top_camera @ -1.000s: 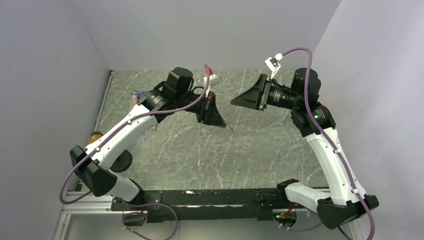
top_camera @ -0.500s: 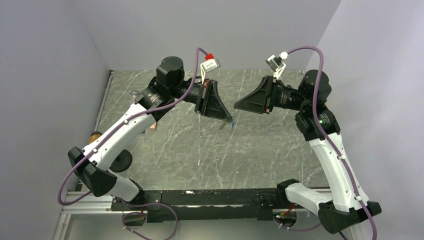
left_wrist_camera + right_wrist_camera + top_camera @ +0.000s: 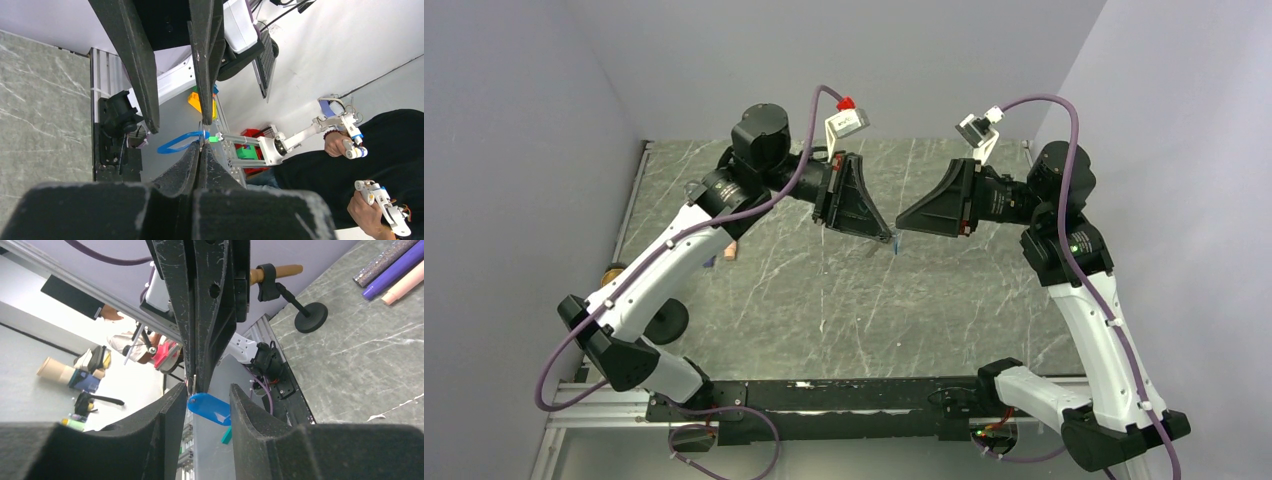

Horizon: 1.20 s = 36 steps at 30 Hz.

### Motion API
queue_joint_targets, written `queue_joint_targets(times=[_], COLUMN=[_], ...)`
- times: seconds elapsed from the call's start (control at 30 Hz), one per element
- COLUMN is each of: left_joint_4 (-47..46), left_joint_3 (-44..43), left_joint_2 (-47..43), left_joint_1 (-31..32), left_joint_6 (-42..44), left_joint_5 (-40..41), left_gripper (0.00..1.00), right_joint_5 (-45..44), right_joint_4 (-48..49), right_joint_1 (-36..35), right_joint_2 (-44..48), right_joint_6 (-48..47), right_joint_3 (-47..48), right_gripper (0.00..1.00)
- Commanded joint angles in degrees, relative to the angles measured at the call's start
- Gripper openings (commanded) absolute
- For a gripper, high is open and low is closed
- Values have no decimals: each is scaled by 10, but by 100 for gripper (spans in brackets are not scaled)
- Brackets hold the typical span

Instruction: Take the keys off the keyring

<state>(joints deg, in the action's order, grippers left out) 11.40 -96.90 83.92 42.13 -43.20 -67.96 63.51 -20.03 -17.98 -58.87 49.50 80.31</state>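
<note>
Left gripper (image 3: 199,149): jaws pressed together on the small metal end of the keys (image 3: 210,410). The blue head juts out between the parted, empty jaws of the right gripper (image 3: 207,390), apparently touching neither. Suggested technique: close squarely on the blue head, then pull straight away against the left clamp

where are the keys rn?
Top view, centre, raised above the table: keys pinched in the left pincer, inside the open right pincer.
</note>
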Motion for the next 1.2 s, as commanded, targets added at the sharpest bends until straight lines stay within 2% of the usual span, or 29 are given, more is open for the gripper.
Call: queue_joint_targets(times=[0.0,0.17,0.4,0.57,0.77,0.9,0.93,1.07,1.17], left_joint_4=[12,26,26,28,22,25,27,23,18], left_joint_3=[-28,-40,-42,-41,-43,-46,-46,-45,-38], left_joint_2=[12,21,23,23,22,20,19,10,0], left_joint_1=[14,20,20,20,20,20,21,20,19], left_joint_6=[17,25,26,28,25,29,31,36,41], left_joint_5=[4,12,26,32,36,44,47,52,58], left_gripper=[0,0,0,0,0,0,1,18,38], right_joint_5=[17,24,26,18,7,5,5,14,20], right_joint_4=[2,-14,-40,-79,-84,-67,-59,-12,32], right_joint_1=[1,0,1,0,0,0,0,0,0], right_joint_2=[0,-4,0,3,7,12,14,24,33], right_joint_6=[-7,-18,-33,-61,-62,-48,-43,-12,20], right_joint_3=[22,31,33,38,32,22,18,-5,-26], right_gripper=[40,35,23,19,0,0,0,0,0])
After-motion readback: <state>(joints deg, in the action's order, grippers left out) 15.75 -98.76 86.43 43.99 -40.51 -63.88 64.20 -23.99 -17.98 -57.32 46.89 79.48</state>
